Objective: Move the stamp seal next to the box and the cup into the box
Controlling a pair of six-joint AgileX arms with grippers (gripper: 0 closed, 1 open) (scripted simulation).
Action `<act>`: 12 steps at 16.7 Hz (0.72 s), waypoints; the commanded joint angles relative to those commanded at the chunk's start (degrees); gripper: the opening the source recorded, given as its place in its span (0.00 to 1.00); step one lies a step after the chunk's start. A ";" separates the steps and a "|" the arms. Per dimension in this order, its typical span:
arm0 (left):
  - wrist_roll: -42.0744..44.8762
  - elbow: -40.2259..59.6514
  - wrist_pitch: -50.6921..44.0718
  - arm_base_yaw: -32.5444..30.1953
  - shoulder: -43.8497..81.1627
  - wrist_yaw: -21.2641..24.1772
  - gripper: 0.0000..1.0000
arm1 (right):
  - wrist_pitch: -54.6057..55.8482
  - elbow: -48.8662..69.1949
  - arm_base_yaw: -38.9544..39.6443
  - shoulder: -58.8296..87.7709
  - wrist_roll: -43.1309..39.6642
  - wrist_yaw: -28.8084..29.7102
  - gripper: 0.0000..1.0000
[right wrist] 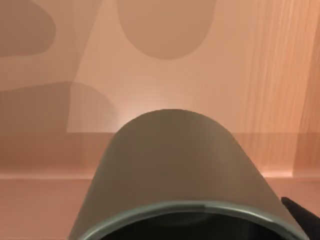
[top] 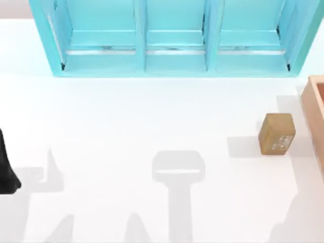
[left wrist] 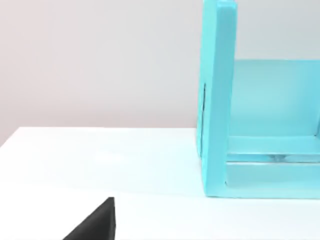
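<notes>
Box (top: 316, 109) cut off at right edge, cup (right wrist: 175, 165) close-up inside w/ right grip state unclear.

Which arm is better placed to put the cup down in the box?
The right arm. Its wrist view has the cup close up over the box interior. The left arm is parked at the table's left edge.

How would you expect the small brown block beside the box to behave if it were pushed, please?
The block looks solid with flat faces, so it would probably slide, not roll. Its squat shape makes tipping unlikely. It sits close to the box, so a sideways nudge could meet the wall.
</notes>
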 joint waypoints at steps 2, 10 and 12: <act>0.00 0.00 0.00 0.00 0.00 0.00 1.00 | 0.06 0.15 0.21 0.27 0.11 0.11 0.00; 0.00 0.00 0.00 0.00 0.00 0.00 1.00 | 14.29 2.68 -0.06 0.10 -0.92 -4.36 0.00; 0.00 0.00 0.00 0.00 0.00 0.00 1.00 | 17.24 0.29 0.68 0.60 -0.30 -4.93 0.00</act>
